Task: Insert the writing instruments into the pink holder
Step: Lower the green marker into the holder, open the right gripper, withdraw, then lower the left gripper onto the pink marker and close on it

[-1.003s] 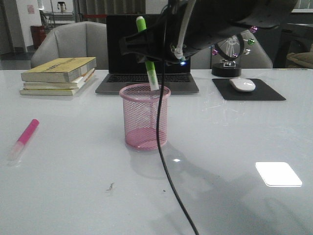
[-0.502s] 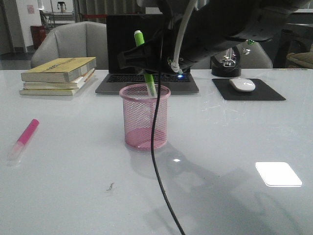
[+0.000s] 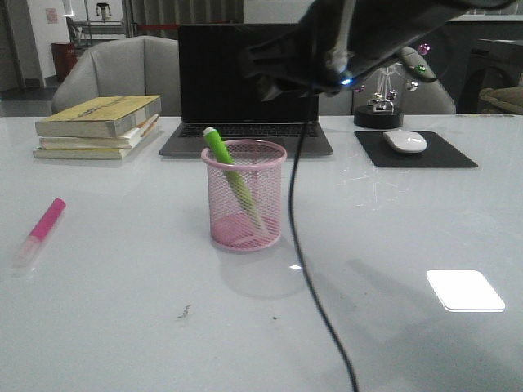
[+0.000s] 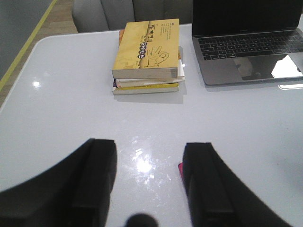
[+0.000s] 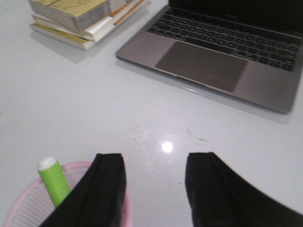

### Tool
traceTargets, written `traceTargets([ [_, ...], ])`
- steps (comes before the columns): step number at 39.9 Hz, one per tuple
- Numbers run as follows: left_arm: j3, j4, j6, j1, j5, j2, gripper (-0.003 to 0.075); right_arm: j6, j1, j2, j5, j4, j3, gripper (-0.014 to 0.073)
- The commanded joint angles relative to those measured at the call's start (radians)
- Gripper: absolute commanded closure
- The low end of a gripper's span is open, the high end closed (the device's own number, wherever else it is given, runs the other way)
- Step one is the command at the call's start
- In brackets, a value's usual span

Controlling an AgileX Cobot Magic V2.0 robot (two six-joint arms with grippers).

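The pink holder point(image 3: 244, 196) stands mid-table in front of the laptop. Inside it leans the green marker point(image 3: 225, 163), its top tilted left over the rim. The pink marker point(image 3: 41, 231) lies flat on the table at the far left. High above and a little right of the holder, my right gripper point(image 3: 265, 77) is open and empty. Its wrist view shows the right gripper point(image 5: 155, 163) over the table, with the green marker point(image 5: 53, 187) and the holder's rim point(image 5: 19, 208) beside one finger. My left gripper point(image 4: 149, 151) is open, a sliver of the pink marker point(image 4: 180, 169) showing by one finger.
An open laptop point(image 3: 245, 122) sits behind the holder, with stacked books point(image 3: 98, 126) at the back left. A white mouse point(image 3: 404, 141) rests on a black pad at the back right. A black cable point(image 3: 306, 245) hangs from the right arm down just to the right of the holder.
The right gripper let go of the green marker, which dropped into the pink holder and leans left. The gripper shifted right. The pink marker has not moved.
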Motion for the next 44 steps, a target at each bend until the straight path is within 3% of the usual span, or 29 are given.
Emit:
traceTargets([
  [1,-0.048,0.0,-0.004,-0.006,-0.08,-0.011,0.0326,-0.013,-0.091,-0.116,0.073,-0.021,-0.026,0.018],
  [13,-0.056,0.0,-0.004,-0.006,-0.096,-0.011,0.0326,-0.013,-0.294,-0.368,0.365,-0.191,-0.001,0.018],
  [26,-0.056,0.0,-0.004,-0.006,-0.09,-0.011,0.0325,-0.013,-0.519,-0.67,0.479,-0.194,0.314,0.018],
  [35,-0.091,-0.035,-0.004,-0.022,-0.037,0.059,0.0314,-0.013,-0.537,-0.734,0.492,-0.194,0.357,0.018],
  [44,-0.305,-0.041,-0.004,-0.07,0.174,0.285,0.027,-0.013,-0.537,-0.734,0.532,-0.193,0.357,0.018],
])
